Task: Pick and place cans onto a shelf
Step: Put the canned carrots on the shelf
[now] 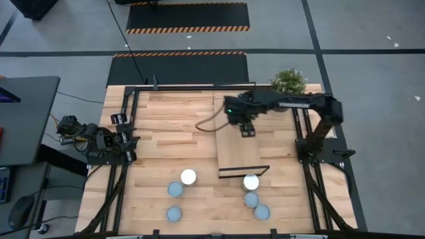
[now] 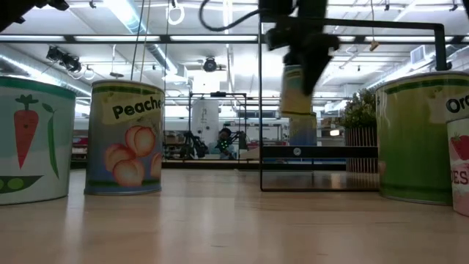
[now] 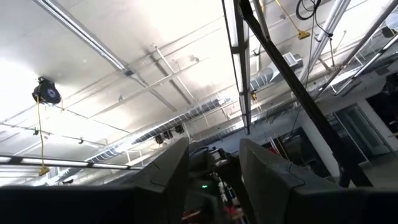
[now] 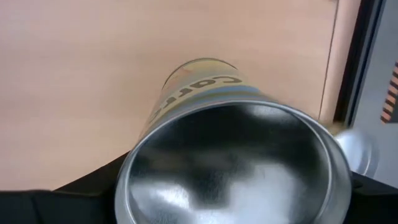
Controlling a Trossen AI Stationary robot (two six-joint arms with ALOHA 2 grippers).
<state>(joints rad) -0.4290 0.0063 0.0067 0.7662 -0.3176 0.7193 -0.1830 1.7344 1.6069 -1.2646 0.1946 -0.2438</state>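
Note:
My right gripper [image 1: 247, 128] is over the light-wood shelf [image 1: 240, 156], shut on a can with a carrot label [image 4: 205, 87] whose silver lid [image 4: 236, 162] faces the wrist camera. In the low view the can [image 2: 295, 92] hangs under the gripper [image 2: 304, 62] above the shelf's dark front edge [image 2: 322, 152]. A bluish shape [image 2: 302, 130] stands right below it; I cannot tell whether it is another can. Several cans stand upright on the table in front of the shelf [image 1: 188, 176] [image 1: 250, 181]. My left gripper [image 1: 129, 139] is open and empty at the table's left edge. My right gripper pinches the can's upper end, on the side wall just under the lid rim [image 4: 127, 180], between its two fingers [image 4: 87, 193]. The fingers come from above, pointing down. The can hangs upright below them over the shelf board; whether its base touches anything I cannot tell.
A potted plant [image 1: 289, 81] stands at the far right corner behind the shelf. In the low view a peaches can [image 2: 124, 139], a carrot-and-pea can [image 2: 33, 139] and a green can [image 2: 418, 139] stand near the front. The shelf's thin black wire frame [image 2: 261, 110] rises around the board.

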